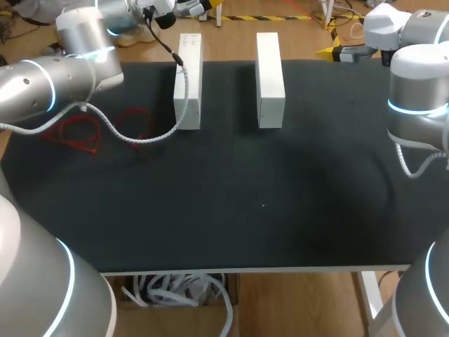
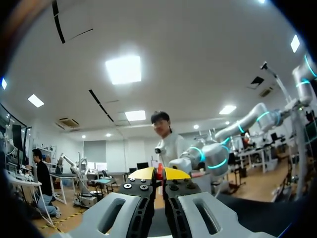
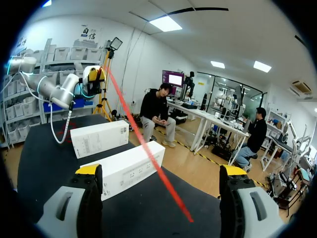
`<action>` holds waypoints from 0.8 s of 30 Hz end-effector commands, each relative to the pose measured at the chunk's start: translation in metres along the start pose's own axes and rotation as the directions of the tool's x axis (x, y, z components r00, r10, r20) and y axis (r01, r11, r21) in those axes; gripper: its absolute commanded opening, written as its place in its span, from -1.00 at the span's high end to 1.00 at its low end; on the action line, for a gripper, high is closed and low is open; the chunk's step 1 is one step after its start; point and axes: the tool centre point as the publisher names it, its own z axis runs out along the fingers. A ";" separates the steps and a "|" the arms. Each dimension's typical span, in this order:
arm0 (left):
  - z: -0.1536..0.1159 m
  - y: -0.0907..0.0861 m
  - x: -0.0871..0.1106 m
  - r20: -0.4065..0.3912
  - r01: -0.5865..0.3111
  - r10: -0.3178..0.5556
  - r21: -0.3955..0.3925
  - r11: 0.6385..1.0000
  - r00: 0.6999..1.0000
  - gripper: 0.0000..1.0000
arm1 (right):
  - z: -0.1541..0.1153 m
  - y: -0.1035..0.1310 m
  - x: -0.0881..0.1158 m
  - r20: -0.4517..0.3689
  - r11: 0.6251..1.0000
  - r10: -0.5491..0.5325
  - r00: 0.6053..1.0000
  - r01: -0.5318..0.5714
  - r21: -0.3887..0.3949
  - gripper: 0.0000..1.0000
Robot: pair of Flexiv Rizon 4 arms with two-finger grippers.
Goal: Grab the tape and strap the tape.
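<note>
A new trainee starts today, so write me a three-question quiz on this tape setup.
1. True or false: the right pincer is shut on the tape.
2. How many white boxes lie on the black table? A) one B) two C) three
3. Fill in: the tape pinched in the left pincer is ____ in colour.
Key: 1 false, its fingers stand wide apart; 2 B; 3 red.
</note>
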 end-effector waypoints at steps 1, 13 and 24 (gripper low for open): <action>0.002 0.000 0.006 0.046 -0.003 0.003 0.001 1.000 0.999 1.00 | 0.000 0.000 0.000 0.000 1.000 0.000 1.000 0.000 0.000 -1.00; 0.003 -0.001 0.008 0.027 -0.009 0.009 -0.002 1.000 1.000 1.00 | 0.000 0.000 0.000 0.000 1.000 0.000 1.000 0.000 0.000 -1.00; 0.002 -0.002 0.008 0.031 -0.018 0.018 -0.015 1.000 0.999 1.00 | 0.000 0.000 0.000 0.000 1.000 0.000 1.000 0.000 0.000 -1.00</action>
